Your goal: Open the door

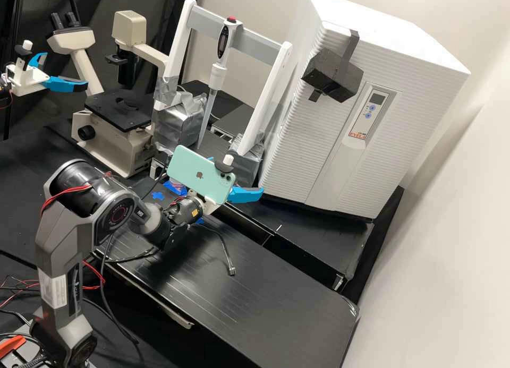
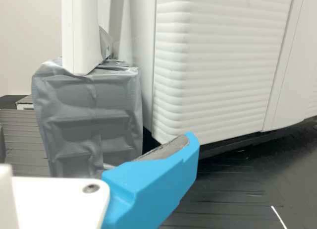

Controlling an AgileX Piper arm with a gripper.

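Door (image 1: 297, 145) of the white cabinet (image 1: 382, 28) is closed; the jaws (image 1: 237, 174) stand wide open and empty near its lower corner; whether they touch it, I cannot tell.

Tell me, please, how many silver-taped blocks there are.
2: one silver-taped block beside the cream microscope, the other beside the white ribbed cabinet, both under the white frame.

Black bench (image 1: 287, 304), white cabinet (image 1: 329, 123) (ridged in front) standing on it, beige microscope (image 1: 125, 151), small blue cross (image 1: 158, 196)
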